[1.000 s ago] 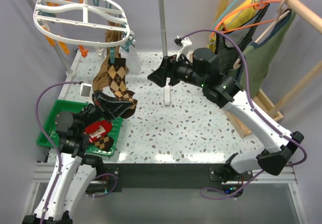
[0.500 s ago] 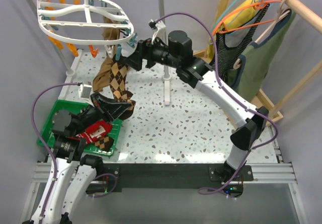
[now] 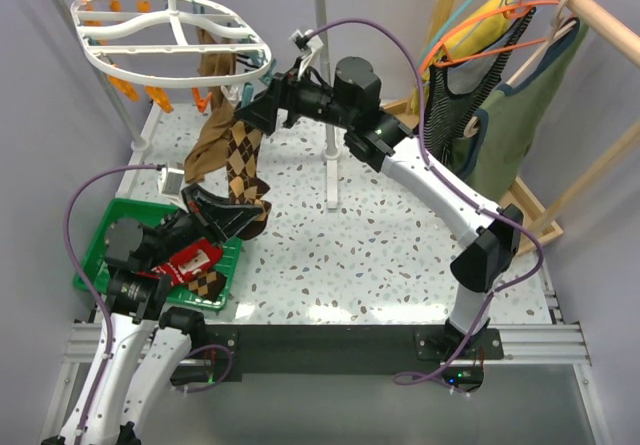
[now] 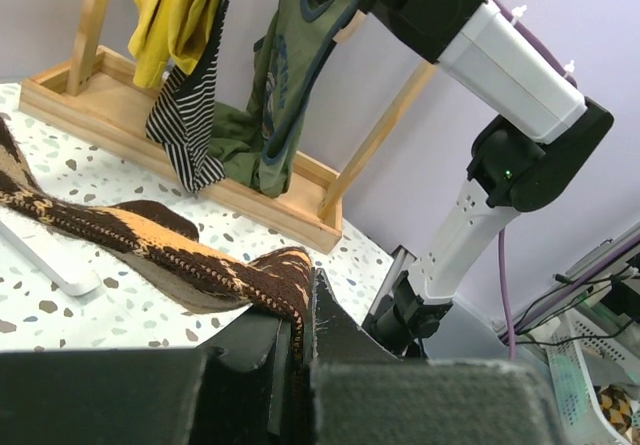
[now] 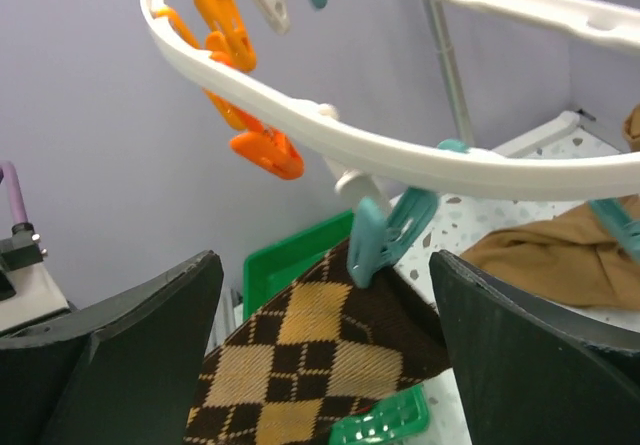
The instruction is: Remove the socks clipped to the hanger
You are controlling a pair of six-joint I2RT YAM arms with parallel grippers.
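The white oval hanger [image 3: 172, 27] hangs at the back left. One teal clip [image 5: 385, 235] on its rim [image 5: 400, 155] holds the cuff of a brown-and-black argyle sock [image 3: 238, 155]. A tan-brown sock [image 3: 208, 137] hangs beside it. My right gripper [image 3: 262, 108] is open, its fingers [image 5: 130, 345] on either side of that clip and the sock's cuff [image 5: 320, 355], touching neither. My left gripper [image 4: 300, 330] is shut on the toe end of the argyle sock [image 4: 200, 255] high over the table, by the green tray [image 3: 100, 240].
The green tray holds a red sock [image 3: 195, 258] and another argyle sock [image 3: 208, 283]. A white stand pole [image 3: 325, 75] rises just behind my right arm. A wooden rack with a striped top and green garment [image 3: 500, 95] stands at the right.
My right arm has swung left from mid-table up to the hanger's teal clip, and its jaws have widened. The left gripper has kept its grip on the sock's toe.
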